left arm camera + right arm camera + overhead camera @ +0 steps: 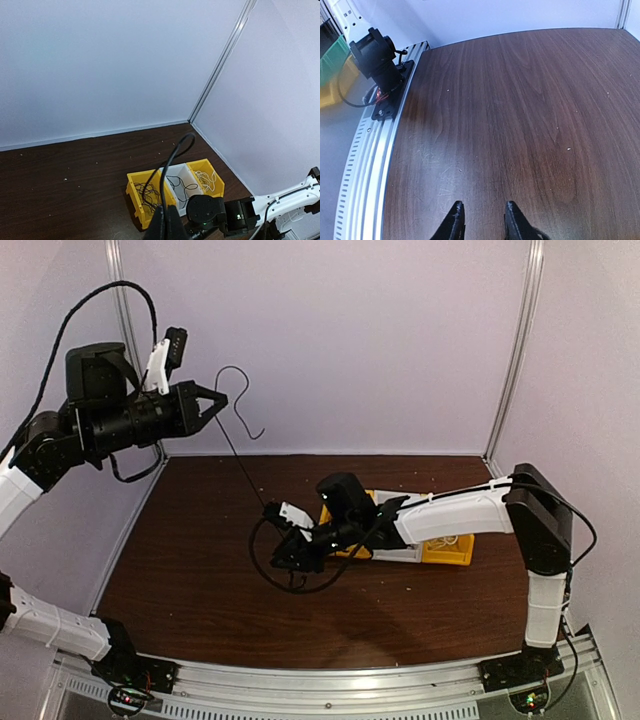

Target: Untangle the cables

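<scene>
The step in hand looks like drawing one strand out of the snarl. The left claw (pixel 222 400), raised high, is clamped shut on a thin black cable (pixel 243 468). Above that claw a short free end curls up into a hook; below it the cable runs taut, its long axis slanting down and away toward the right claw (pixel 283 558). There its lower end hangs over the dark brown wooden counter (pixel 180 570). The right claw hangs low by that end, and its wrist view shows the jaws partly apart with only bare wood between them, so it grips nothing. Whether it touches the cable I cannot tell. Behind the right claw stands a row of yellow and white plastic bins (pixel 136 200) holding more tangled wires. The next move probably calls for the right claw to pin or pinch the lower end while the left claw pulls the strand free.
</scene>
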You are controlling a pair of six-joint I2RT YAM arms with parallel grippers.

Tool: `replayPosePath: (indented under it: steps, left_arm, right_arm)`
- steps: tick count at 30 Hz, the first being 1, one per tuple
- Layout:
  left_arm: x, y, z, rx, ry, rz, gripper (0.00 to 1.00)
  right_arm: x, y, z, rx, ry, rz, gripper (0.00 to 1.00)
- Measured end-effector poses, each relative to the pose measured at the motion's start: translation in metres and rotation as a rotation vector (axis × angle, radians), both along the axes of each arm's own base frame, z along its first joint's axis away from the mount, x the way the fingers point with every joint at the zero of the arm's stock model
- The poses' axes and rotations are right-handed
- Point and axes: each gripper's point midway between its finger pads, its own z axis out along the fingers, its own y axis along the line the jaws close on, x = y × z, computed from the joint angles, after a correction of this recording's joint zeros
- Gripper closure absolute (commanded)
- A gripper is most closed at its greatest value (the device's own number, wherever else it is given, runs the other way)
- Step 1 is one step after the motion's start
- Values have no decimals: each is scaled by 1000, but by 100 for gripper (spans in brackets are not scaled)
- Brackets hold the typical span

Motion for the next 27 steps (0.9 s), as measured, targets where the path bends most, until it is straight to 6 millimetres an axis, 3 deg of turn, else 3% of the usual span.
replayPosePath:
  steps: [9,16,21,27]
  left_arm:
    - [-6,27,89,-43,-177,70,100]
    - [-13,57,152,-85,-313,161,100]
    - [-14,69,169,-86,-356,208,100]
    - [-10,70,165,-65,-352,229,100]
  right_arm:
    - [-6,-14,-28,-73,-9,13,64]
    - [-9,-22,-45,-113,-1,19,86]
    - [-12,-23,-69,-145,42,28,88]
    - [-17,-29,-84,-176,60,34,100]
